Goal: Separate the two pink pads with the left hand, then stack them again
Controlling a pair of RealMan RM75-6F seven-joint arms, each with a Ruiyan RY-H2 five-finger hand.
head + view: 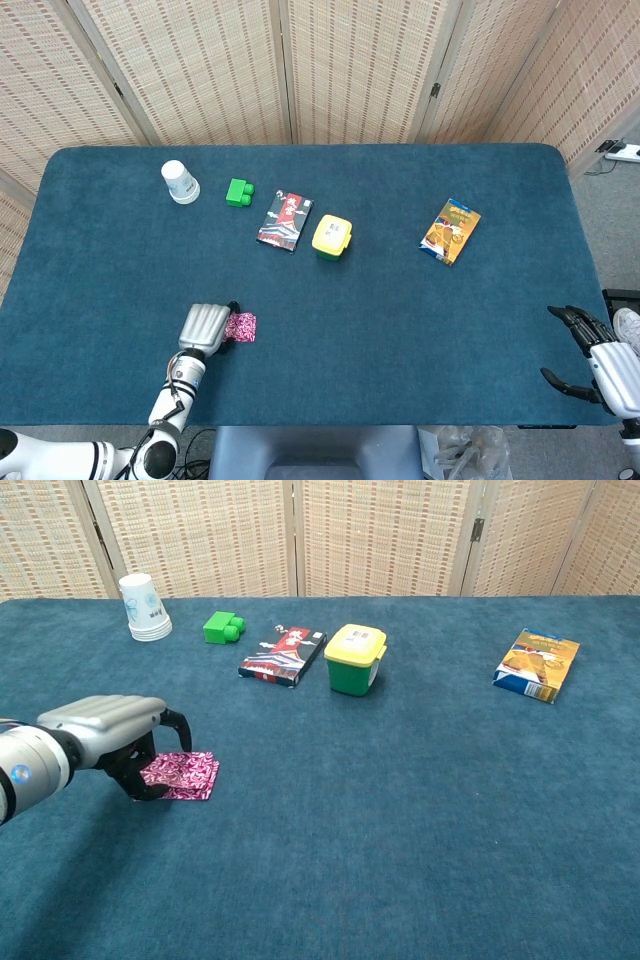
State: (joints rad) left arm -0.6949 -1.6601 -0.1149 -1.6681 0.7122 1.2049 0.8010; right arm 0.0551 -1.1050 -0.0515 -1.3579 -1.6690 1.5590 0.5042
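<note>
The two pink patterned pads (pixel 181 776) lie on the blue table near its front left, lined up so that they read as a single square. In the head view the pads (pixel 241 326) show just right of my left hand (pixel 205 327). My left hand (pixel 110 735) arches over their left edge, its thumb and curled fingers pinching the upper pad there; that edge is hidden under the hand. My right hand (pixel 598 362) hangs beyond the table's front right corner, fingers spread, holding nothing.
Along the back stand a white paper cup (pixel 144 608), a green block (pixel 222 627), a dark card pack (pixel 283 654) and a yellow-lidded green tub (pixel 355 659). An orange-and-blue snack packet (pixel 537 664) lies at the right.
</note>
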